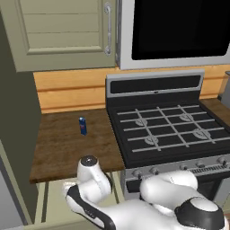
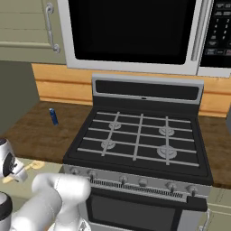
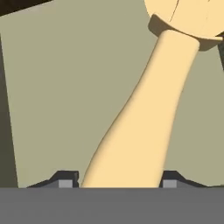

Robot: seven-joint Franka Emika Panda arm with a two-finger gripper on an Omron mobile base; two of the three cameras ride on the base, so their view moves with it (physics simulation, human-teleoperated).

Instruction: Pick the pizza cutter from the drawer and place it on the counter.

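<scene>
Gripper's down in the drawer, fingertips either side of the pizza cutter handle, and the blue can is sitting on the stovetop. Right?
Not quite. The blue can stands on the counter, left of the stovetop, as the left base view shows. The rest holds: in the hand view the gripper is over the drawer floor with a fingertip on each side of the pizza cutter handle.

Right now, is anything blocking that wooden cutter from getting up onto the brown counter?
Nothing visible does. The pizza cutter is held above the drawer floor, its handle between the fingertips of the gripper. The counter above is bare except for a small blue can near the back wall.
</scene>
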